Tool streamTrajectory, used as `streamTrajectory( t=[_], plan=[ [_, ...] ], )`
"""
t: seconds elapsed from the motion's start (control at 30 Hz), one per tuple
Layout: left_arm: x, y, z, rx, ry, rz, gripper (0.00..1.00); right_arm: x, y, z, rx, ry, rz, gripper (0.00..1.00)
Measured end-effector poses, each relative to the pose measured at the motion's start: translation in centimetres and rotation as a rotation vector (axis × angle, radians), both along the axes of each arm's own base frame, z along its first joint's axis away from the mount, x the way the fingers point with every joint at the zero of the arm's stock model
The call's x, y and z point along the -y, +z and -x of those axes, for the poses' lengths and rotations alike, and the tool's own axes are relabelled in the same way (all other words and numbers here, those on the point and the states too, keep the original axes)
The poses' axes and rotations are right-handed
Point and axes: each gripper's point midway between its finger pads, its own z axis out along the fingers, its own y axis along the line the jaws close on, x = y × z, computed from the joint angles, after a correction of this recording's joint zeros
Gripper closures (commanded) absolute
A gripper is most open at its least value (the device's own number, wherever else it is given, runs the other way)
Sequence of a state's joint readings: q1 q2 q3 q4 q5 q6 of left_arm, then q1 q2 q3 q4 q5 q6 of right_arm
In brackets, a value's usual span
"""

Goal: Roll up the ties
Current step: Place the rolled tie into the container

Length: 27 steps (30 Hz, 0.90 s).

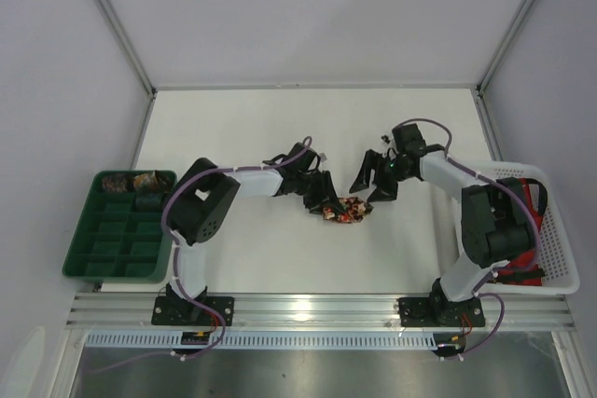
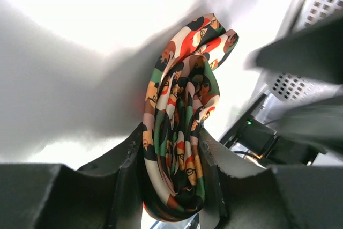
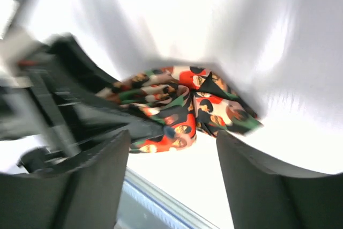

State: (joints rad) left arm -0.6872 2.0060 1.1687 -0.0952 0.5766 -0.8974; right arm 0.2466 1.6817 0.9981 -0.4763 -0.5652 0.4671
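- Near right, the basket [image 1: 560, 281] holds more ties [image 1: 533, 199], red and dark. They lie heaped, so a later pick may well drag up two at once.
- Near the middle of the table [image 1: 280, 128] sits the coiled tie [image 1: 347, 211], its patterned turns loose and uneven, and one end flares out to the side in the right wrist view. I judge the coil likely to spring open if nothing keeps it squeezed.
- Just left of it, the left gripper [image 1: 328, 204] is clamped on the tie, with the coil pinched between its jaws. Only the lower part is caught. If it lifts, the free upper turns could slide out and unwind, and a slack pinch on smooth fabric might let the whole coil slip.
- Slightly farther and to the right, the right gripper [image 1: 371, 184] stands with its jaws apart and holds nothing. It is close to the tie, so a careless retreat could snag the flared end and pull the roll loose.
- At the left, the tray [image 1: 84, 249] has rolled ties [image 1: 131, 182] in its far compartments. The carry there is long, and the coil could loosen on the way.
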Motion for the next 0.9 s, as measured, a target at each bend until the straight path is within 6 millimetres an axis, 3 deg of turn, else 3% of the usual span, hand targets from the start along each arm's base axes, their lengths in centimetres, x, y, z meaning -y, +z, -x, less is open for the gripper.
streamTrajectory(
  t=[0.1,0.27,0.43,0.63,0.77,0.9],
  plan=[
    [-1.6,0.6,-0.2,-0.001,0.027,-0.042,1.0,0.3,3.9,-2.2,0.102,-0.031,0.029,0.01],
    [-4.7,3.7,-1.2,0.012,0.093,-0.081,1.0,1.4,8.5,-3.0,0.214,-0.068,0.094,0.0],
    [-9.3,9.3,-2.5,0.057,0.212,-0.079,1.0,1.6,11.2,0.2,0.237,-0.063,0.123,0.0],
    [-17.1,16.9,-4.1,0.171,0.437,-0.036,1.0,0.2,13.7,3.2,0.285,0.0,0.101,0.0],
    [-22.8,19.4,-4.0,0.183,0.615,-0.079,1.0,-1.5,14.2,4.7,0.285,0.076,0.054,0.0],
    [-29.9,21.4,-2.9,0.16,0.848,-0.186,1.0,-2.7,14.8,5.6,0.297,0.139,0.022,0.0]
  ],
)
